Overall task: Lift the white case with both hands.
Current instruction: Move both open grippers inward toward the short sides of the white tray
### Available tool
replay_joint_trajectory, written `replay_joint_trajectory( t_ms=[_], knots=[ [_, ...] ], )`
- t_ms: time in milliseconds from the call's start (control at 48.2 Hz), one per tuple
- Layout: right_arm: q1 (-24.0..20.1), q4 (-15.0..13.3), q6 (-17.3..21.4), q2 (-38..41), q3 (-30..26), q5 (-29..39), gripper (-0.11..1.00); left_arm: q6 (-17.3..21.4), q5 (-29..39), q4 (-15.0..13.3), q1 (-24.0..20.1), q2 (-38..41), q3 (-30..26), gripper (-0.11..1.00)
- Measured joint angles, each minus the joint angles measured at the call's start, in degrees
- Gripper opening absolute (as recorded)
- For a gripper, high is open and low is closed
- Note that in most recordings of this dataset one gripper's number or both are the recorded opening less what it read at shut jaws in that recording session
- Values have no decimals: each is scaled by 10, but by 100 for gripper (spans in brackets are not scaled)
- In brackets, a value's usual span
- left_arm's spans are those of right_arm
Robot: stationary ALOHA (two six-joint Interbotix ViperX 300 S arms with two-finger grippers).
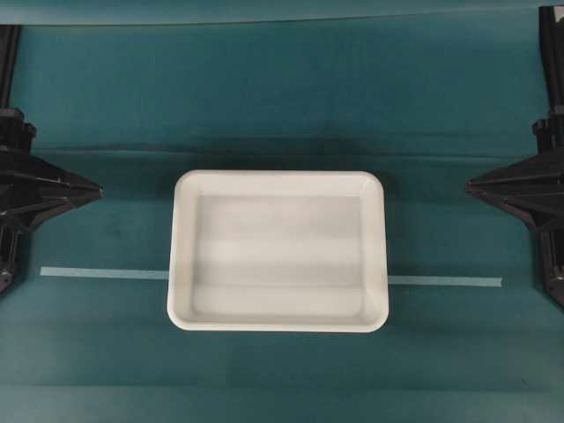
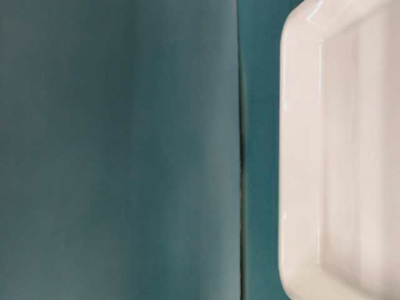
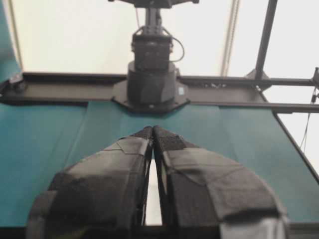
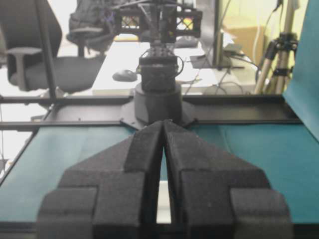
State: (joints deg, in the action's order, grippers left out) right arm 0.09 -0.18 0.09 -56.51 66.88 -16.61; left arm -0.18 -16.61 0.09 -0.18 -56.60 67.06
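White case (image 1: 278, 251) flat on teal table (image 1: 264, 97), centred over pale tape strip (image 1: 101, 273). Left gripper (image 1: 99, 189) and right gripper (image 1: 469, 185) well apart from it, both clenched, holding nothing

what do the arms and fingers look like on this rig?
Both arms are matte black. The left gripper has wedge-shaped fingers wrapped in dark grey tape patches, tapering to a point. The right gripper has stepped, blocky black fingers with a rough foam-like texture. From overhead, both look like pointed triangles.

A teal-covered counter (image 1: 264, 88) carries the white case (image 1: 278, 251) at its centre. A pale tape strip (image 1: 101, 273) runs from nine to three o'clock beneath the case.
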Motion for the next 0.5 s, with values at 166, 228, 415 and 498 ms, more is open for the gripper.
replay_joint_trajectory(
  t_ms=[166,228,415,498],
  knots=[
    [0,40,33,0,-1,0,1,-99,28,6,7,29,-25,-3],
    [0,62,61,4,-3,4,0,-133,33,7,8,40,-34,-3],
    [9,141,185,38,-20,75,1,-235,45,8,14,66,-54,-3],
    [16,157,231,55,-33,125,0,-303,55,8,15,71,-60,-3]
  ],
)
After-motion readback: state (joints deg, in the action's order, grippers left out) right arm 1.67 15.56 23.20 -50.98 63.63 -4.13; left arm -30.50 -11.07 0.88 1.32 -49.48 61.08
